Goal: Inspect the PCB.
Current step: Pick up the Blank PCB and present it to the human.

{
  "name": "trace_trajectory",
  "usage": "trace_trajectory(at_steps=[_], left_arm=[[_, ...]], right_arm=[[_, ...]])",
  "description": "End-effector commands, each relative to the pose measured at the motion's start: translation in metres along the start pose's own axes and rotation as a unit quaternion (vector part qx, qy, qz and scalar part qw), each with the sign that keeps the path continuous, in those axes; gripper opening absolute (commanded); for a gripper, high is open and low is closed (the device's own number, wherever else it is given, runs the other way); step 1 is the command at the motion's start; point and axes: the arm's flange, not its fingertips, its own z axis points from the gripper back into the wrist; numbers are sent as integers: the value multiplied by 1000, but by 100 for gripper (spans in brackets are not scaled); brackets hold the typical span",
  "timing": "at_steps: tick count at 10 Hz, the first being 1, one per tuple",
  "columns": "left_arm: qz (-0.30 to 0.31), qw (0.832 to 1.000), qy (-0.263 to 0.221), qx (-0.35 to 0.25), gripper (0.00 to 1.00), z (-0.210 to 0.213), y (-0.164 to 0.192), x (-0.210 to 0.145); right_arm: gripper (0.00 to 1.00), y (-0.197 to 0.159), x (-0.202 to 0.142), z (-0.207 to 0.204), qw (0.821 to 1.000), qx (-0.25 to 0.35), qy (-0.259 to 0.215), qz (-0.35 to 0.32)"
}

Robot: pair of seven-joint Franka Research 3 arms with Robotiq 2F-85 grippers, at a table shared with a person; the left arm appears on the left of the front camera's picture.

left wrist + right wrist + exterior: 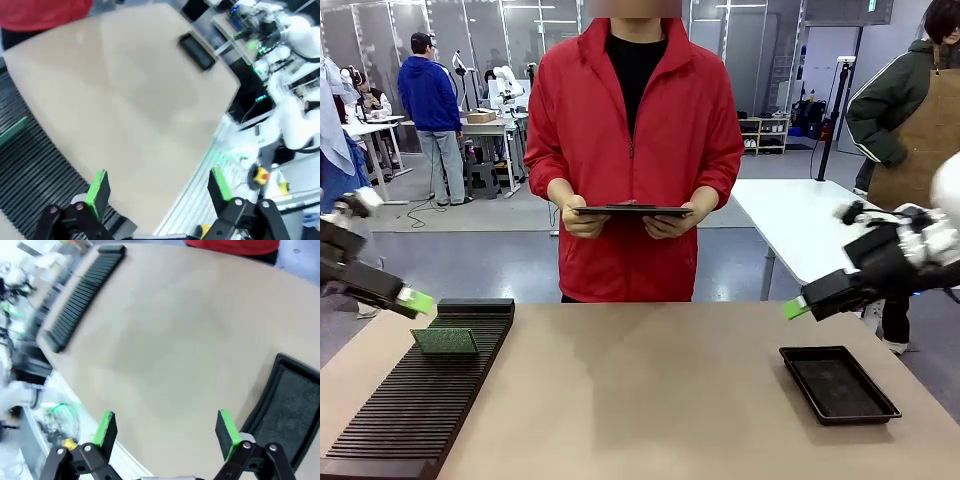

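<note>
The PCB (445, 341), a small green board, stands upright in a slot of the black ribbed rack (420, 400) at the table's left. My left gripper (417, 300) hovers just above and left of it, open and holding nothing. In the left wrist view the open gripper (159, 187) hangs over the table edge, and a green strip of the PCB (12, 131) shows at the left above the rack (35, 175). My right gripper (795, 308) is open in the air above the table's right side; in its wrist view the gripper (166, 430) holds nothing.
A shallow black tray (838, 383) lies at the right front, also the tray (290, 410) by my right fingers and the tray (196, 51) far off. A person in a red jacket stands across the table holding a dark tablet (632, 211) in both hands.
</note>
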Motion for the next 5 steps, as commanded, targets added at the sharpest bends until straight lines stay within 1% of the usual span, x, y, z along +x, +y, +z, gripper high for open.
trace_trajectory(at_steps=[1,2,3,4,5], left_arm=[[22,991,-64,-112,100,34,17,-48],[46,985,-81,-148,100,55,30,-74],[69,982,-105,-140,100,76,44,-101],[88,980,-112,-138,100,93,55,-130],[110,977,-128,-132,100,106,63,-156]], right_arm=[[100,-26,-48,27,994,98,-28,-34],[100,-46,-69,44,991,103,-50,-62],[100,-64,-92,58,985,137,-79,-74],[100,-80,-118,71,977,165,-95,-97],[100,-91,-138,82,970,189,-108,-106]])
